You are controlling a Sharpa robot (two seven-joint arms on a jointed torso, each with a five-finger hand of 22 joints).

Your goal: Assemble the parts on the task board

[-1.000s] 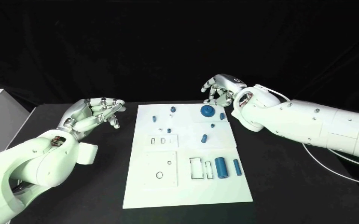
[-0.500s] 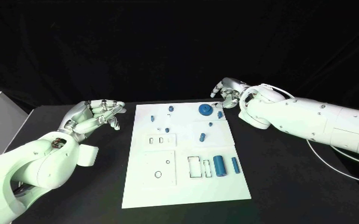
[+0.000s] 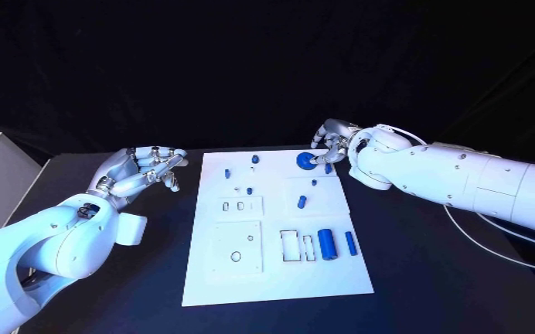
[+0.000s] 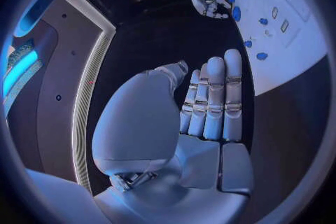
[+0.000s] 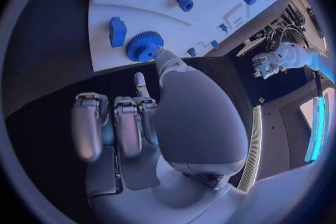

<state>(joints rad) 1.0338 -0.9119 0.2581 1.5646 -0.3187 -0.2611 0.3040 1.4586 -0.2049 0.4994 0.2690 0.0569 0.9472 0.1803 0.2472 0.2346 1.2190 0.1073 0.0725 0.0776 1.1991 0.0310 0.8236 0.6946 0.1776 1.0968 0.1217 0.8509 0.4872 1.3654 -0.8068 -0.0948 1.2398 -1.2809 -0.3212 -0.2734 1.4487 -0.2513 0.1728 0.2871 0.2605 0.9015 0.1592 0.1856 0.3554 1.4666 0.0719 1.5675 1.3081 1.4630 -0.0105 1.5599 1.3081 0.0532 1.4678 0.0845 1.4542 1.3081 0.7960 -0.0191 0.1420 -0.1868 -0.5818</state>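
Task board (image 3: 267, 272) lies mid-table, most blue parts loose on it: large cylinder (image 3: 327, 243) and slim rod (image 3: 350, 243) beside unfilled outlines near its front edge. Judged early; little appears assembled. Blue gear (image 3: 305, 160) sits at the far edge. Right hand (image 3: 332, 141) reaches it, a fingertip at the gear, nothing gripped. Left hand (image 3: 143, 168) hovers off the board, fingers loosely extended, empty.

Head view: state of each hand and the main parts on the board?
left hand: open, off the task board, holding nothing
right hand: at the board's far edge, fingertip by the blue gear, no grip visible
blue gear: flat on the board
large blue cylinder: lying flat
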